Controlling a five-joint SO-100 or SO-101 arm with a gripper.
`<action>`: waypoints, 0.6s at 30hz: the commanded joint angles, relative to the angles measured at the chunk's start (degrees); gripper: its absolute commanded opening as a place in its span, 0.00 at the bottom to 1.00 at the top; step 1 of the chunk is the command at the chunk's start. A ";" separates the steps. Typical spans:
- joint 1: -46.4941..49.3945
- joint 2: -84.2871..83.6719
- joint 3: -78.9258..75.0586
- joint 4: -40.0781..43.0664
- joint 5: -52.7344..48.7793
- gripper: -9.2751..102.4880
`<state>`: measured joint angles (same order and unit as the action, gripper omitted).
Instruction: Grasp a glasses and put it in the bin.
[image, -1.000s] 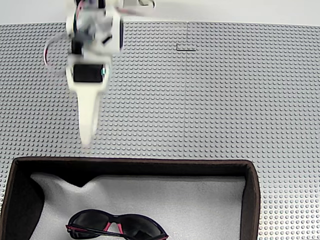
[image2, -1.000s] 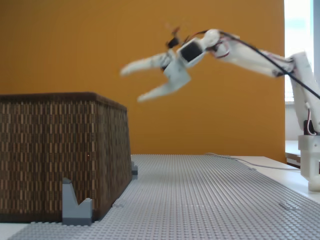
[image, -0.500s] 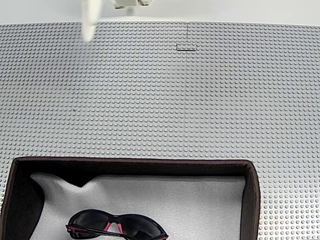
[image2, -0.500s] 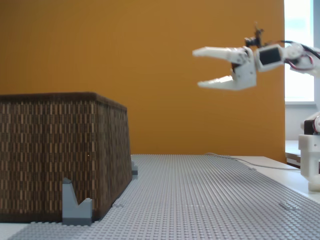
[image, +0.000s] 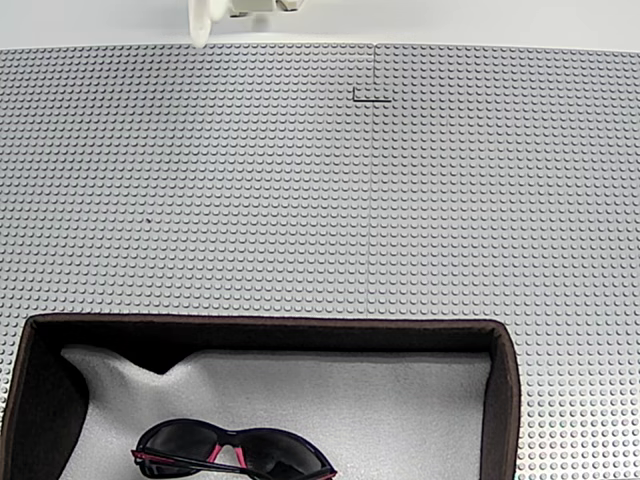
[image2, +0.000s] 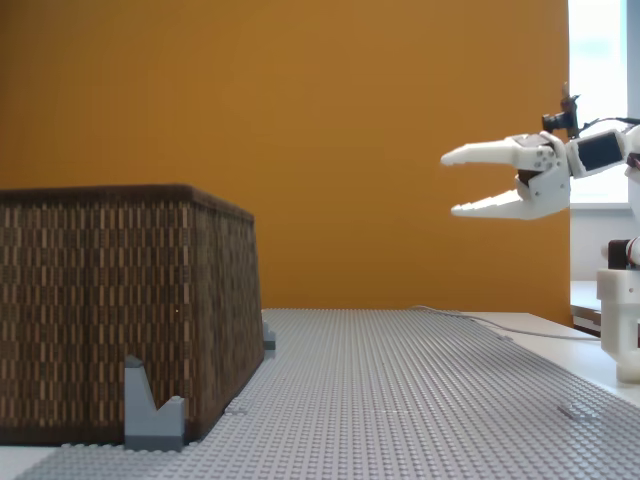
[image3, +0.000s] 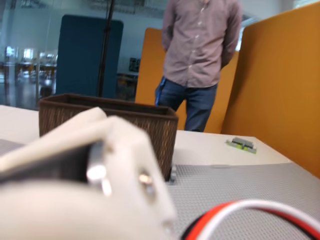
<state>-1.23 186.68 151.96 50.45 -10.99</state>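
Note:
The sunglasses (image: 232, 452), dark-lensed with a black and pink frame, lie on the pale padded lining inside the bin (image: 505, 390), near its bottom left in a fixed view. From the side the bin (image2: 120, 310) is a tall brown woven box at the left. My white gripper (image2: 450, 183) hangs high at the right, far from the bin, open and holding nothing. One fingertip (image: 199, 25) pokes in at the top edge of a fixed view. The bin (image3: 107, 122) stands ahead in the wrist view.
The grey studded baseplate (image: 370, 200) stretches between the arm and the bin. A grey bracket (image2: 150, 410) braces the bin's corner. The arm's base (image2: 625, 310) stands at the far right. A person (image3: 200, 55) stands behind the bin, beside orange partitions.
The gripper has pulled back from near the bin towards the arm's base, staying open and levelling out. The sunglasses have stayed in the bin.

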 joint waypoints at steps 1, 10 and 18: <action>-0.79 2.81 0.09 3.96 -1.23 0.34; -0.79 4.83 0.26 7.12 -1.49 0.34; -0.35 5.62 0.35 6.06 -2.90 0.33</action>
<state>-1.14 191.07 151.96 56.78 -12.48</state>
